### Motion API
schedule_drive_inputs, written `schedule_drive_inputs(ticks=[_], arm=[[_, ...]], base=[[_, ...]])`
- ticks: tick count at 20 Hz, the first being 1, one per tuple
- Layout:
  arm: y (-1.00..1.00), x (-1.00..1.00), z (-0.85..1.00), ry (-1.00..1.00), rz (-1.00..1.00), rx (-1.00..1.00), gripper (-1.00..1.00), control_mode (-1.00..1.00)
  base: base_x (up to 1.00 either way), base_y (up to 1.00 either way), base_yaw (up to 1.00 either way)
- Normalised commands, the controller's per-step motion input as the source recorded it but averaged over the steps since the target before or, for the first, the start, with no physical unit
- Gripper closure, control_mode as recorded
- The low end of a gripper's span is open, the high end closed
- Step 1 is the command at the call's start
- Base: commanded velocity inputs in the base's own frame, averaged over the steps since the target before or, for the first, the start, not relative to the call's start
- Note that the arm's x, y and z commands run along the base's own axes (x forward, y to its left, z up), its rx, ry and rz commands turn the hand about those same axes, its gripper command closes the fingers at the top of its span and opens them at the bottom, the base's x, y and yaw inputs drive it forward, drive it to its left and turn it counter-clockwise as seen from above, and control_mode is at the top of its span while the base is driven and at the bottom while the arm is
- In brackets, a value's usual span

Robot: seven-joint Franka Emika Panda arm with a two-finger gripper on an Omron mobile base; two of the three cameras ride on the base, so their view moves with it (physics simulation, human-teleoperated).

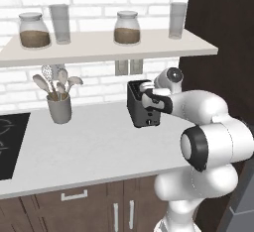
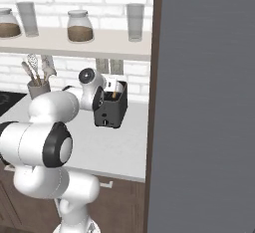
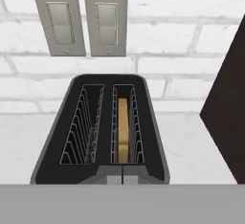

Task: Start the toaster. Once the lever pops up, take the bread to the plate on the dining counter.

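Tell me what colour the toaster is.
Dark grey-black. The toaster shows best in the hand view, seen from above, with tan bread in one slot.

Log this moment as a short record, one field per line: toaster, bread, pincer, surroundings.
toaster: dark, two slots, on the white counter by the brick wall
bread: upright in the right slot in the hand view
pincer: shut, at the toaster's near end, holding nothing
surroundings: utensil holder left of toaster; two wall switches behind
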Motion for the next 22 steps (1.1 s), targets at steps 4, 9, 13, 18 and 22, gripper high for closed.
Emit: schedule_drive_inputs(ticks=[4, 9, 13, 18, 22], arm=[[-0.06, 0.27, 0.00, -0.01, 0.00, 0.00, 1.00, -1.00], [-0.04, 0.19, -0.01, 0.00, 0.00, 0.00, 1.00, -1.00], [-0.01, 0.06, 0.00, -0.01, 0.00, 0.00, -1.00, -1.00], [0.00, 0.00, 0.00, -0.02, 0.00, 0.00, -1.00, -1.00], [0.00, 0.00, 0.00, -0.01, 0.00, 0.00, -1.00, -1.00]], base=[[0.00, 0.00, 0.00], [0.00, 0.00, 0.00], [0.00, 0.00, 0.00], [0.00, 0.00, 0.00], [0.00, 0.00, 0.00]])
